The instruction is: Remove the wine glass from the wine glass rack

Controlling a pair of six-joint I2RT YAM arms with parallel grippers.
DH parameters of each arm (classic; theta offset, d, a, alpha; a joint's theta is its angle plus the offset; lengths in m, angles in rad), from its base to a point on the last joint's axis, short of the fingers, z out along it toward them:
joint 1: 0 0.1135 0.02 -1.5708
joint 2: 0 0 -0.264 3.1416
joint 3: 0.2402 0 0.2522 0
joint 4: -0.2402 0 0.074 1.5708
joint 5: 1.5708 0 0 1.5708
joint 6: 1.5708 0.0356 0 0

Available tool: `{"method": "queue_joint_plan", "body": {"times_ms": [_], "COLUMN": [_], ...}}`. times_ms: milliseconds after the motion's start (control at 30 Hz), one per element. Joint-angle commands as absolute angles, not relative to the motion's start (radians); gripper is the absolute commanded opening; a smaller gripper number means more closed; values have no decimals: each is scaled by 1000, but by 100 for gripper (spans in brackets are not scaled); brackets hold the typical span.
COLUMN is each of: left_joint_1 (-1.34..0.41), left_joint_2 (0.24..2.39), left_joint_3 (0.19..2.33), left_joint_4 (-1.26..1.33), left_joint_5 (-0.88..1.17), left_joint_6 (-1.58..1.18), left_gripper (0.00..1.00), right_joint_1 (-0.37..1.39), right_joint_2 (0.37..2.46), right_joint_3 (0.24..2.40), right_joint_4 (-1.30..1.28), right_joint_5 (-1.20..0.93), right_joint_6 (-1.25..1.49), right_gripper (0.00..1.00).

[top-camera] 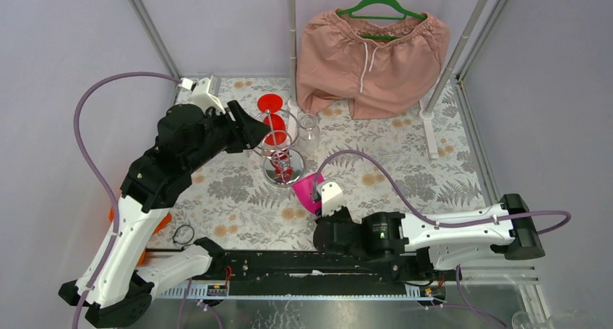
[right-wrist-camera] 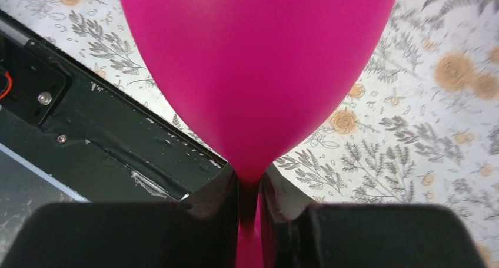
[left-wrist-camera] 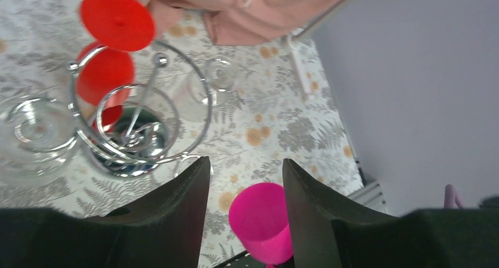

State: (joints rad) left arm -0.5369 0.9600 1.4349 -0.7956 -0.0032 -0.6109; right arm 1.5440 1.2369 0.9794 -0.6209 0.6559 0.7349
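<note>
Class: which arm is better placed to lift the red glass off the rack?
Left. The left gripper is open beside the rack and red glass; the right gripper is shut on the pink glass stem.

— Where does the wine glass rack (top-camera: 278, 155) stand?
— In the middle of the table (top-camera: 405, 188), with a hanging glass (top-camera: 272, 103) on it and a standing glass (top-camera: 309, 132) just to its right.
— And the held wine glass (top-camera: 306, 190)?
— In front of the rack, its stem in the right gripper (right-wrist-camera: 249, 188). The shorts (top-camera: 372, 54) hang behind.

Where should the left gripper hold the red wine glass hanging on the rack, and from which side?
Probably the red wine glass bowl, hanging upside down under the rack hooks, foot on top. Come from outside the ring, clear of the central post.
</note>
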Motion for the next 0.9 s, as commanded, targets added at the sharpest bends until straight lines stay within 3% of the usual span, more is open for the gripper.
{"method": "queue_joint_plan", "body": {"times_ms": [0, 200, 400, 533, 733, 867], "left_joint_1": [-535, -535, -535, -535, -535, -535], "left_joint_2": [955, 961, 923, 927, 985, 1030], "left_joint_3": [1484, 1491, 1439, 1388, 1347, 1343], "left_joint_4": [-716, -692, -691, -662, -609, -556], "left_joint_5": [187, 372, 424, 507, 620, 684], "left_joint_6": [-604, -608, -611, -614, -609, -624], "left_gripper": [57, 60, 61, 61, 61, 62], "right_joint_1": [1670, 1753, 1769, 1780, 1781, 1781], "right_joint_2": [1242, 1323, 1313, 1244, 1078, 1028], "right_joint_3": [1087, 1190, 1215, 1131, 877, 841], "right_joint_4": [-729, -852, -927, -677, 85, 169], "right_joint_5": [953, 1254, 1422, 1475, 1405, 1339], "right_joint_6": [752, 783, 830, 574, -101, -185], "right_gripper": [0, 0, 0, 0, 0, 0]}}
